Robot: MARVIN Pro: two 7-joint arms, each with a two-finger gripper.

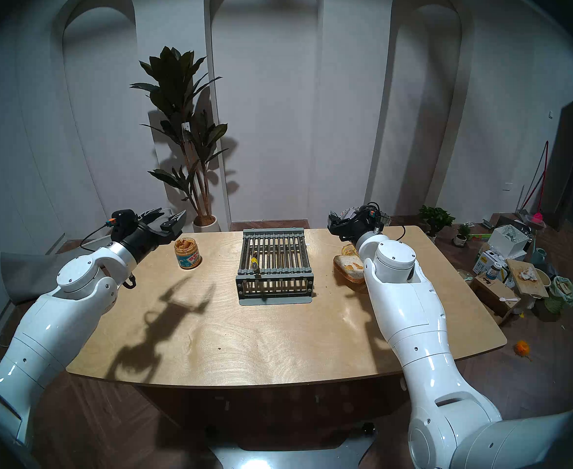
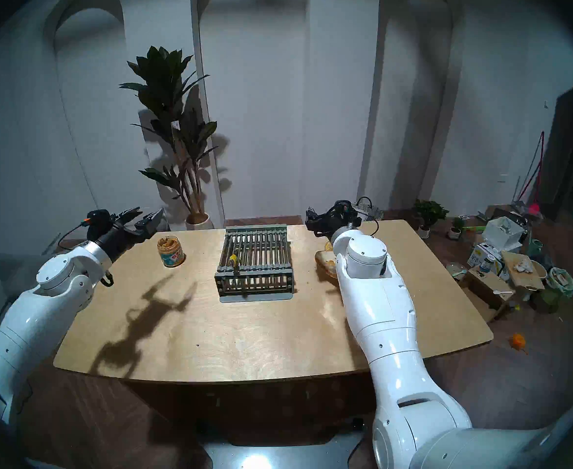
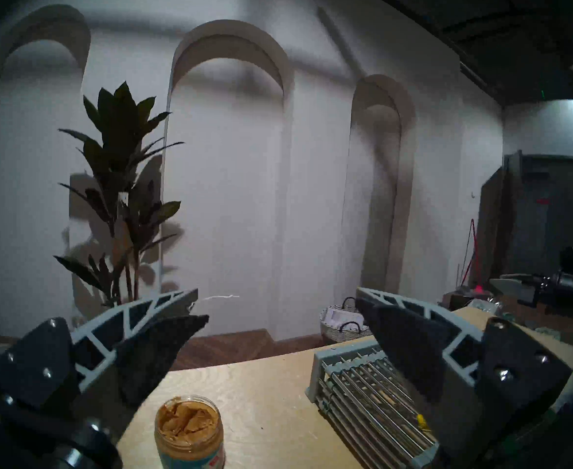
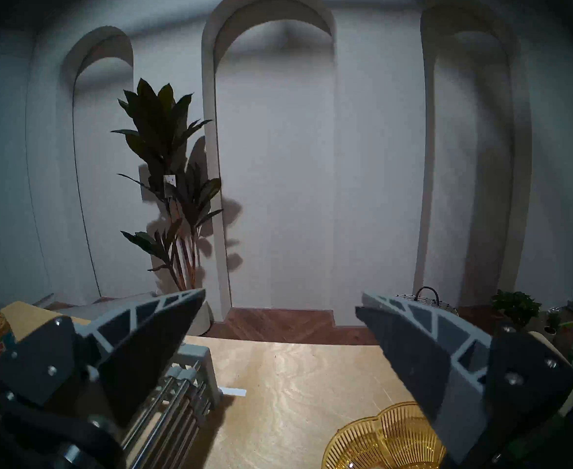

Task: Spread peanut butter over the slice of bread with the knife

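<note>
The lidless jar of peanut butter stands at the table's far left. My left gripper hovers open well above the table, holding nothing. The knife lies on the grey slatted rack, only its yellow handle clear. The slice of bread lies at the right with a tan smear on it, partly hidden behind my right forearm. My right gripper is raised over the far right of the table, open and empty.
The grey slatted rack stands in the table's middle at the back. An amber scalloped dish sits under the right gripper, beside the bread. A tall potted plant stands behind the table. Boxes and clutter cover the floor to the right.
</note>
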